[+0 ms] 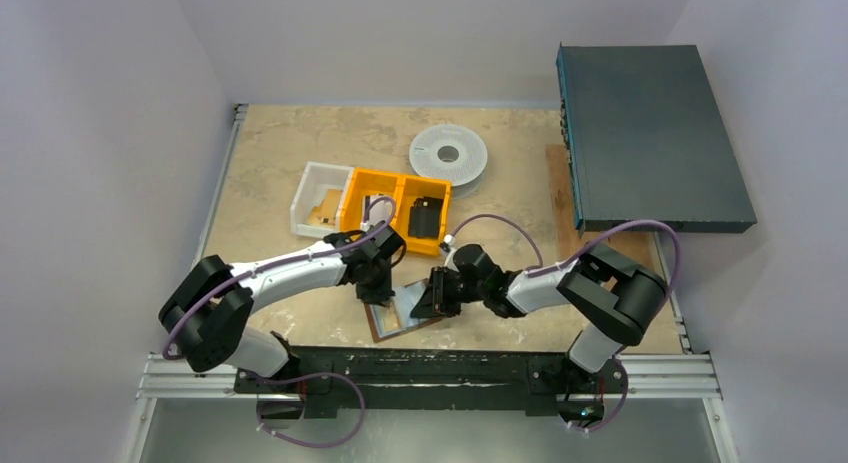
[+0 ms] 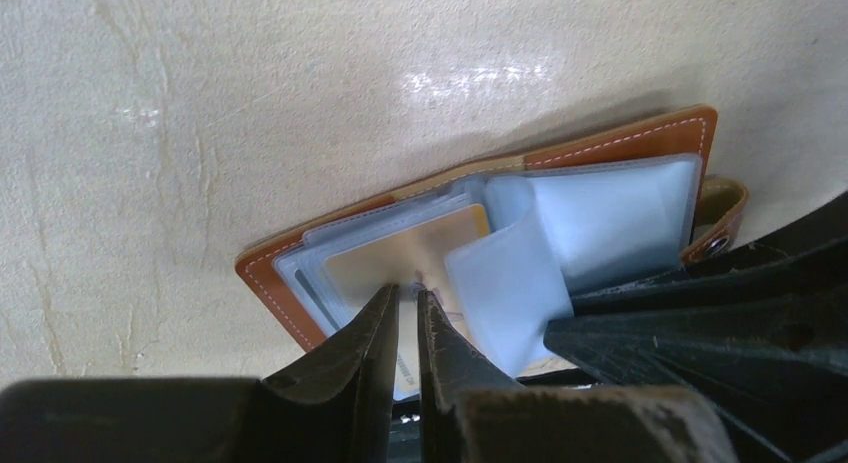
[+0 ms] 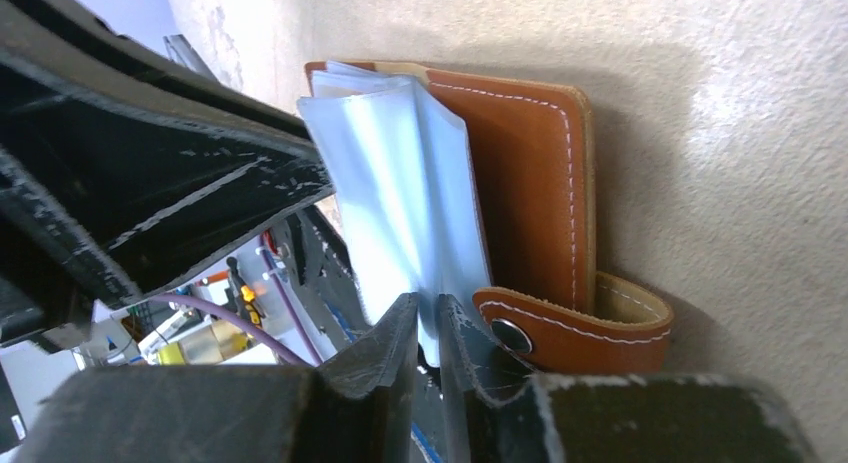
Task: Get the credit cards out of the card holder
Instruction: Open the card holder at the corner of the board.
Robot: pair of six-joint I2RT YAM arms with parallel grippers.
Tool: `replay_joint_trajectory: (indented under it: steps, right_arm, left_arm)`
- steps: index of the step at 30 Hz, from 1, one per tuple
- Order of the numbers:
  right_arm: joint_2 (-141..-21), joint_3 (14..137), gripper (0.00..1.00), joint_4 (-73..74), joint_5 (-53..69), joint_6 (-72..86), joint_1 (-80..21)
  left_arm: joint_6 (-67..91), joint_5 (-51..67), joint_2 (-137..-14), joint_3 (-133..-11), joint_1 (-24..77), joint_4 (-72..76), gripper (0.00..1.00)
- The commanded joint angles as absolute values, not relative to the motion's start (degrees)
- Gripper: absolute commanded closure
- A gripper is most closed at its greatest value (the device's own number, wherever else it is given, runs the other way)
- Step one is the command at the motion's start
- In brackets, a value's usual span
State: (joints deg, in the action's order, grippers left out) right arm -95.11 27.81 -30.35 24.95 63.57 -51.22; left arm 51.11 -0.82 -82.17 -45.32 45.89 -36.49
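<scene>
Beige bench (image 1: 300, 133); left hand (image 2: 407, 295), nearly shut and empty, is over card's face; right hand (image 3: 427, 303), narrow, pins sleeve (image 3: 390, 173); best pull card straight out.

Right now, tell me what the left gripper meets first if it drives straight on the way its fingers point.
The credit card tucked in the card holder: the tips of the left gripper sit right over the middle of that tan card's face. Whether they already touch it is unclear.

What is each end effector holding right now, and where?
Left end effector: nothing, over the credit card's face. Right end effector: apparently a clear sleeve, free edge.
</scene>
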Motion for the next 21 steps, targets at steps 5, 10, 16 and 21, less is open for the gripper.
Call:
replay_joint_trajectory:
  steps: [5,10,16,21]
  right_arm:
    - [-87.28,29.48,0.77,-25.18,20.51,60.68,-51.07]
    - [-83.59,30.09,0.72,-21.52,18.45,59.35,-51.15]
    - [-76.24,32.42,0.67,-11.77,12.6,55.33,-51.58]
    - [-71.29,32.26,0.59,-7.65,9.0,53.19,-52.14]
  left_arm:
    - [49.18,-0.33,-84.32,-49.13,46.82,-34.91,0.89]
    - [49.57,-0.26,-83.84,-50.29,47.42,-34.76,0.89]
    - [49.7,2.53,-83.94,-52.92,48.32,-33.9,0.88]
    - [50.68,6.81,-87.91,-54.25,48.34,-30.25,0.88]
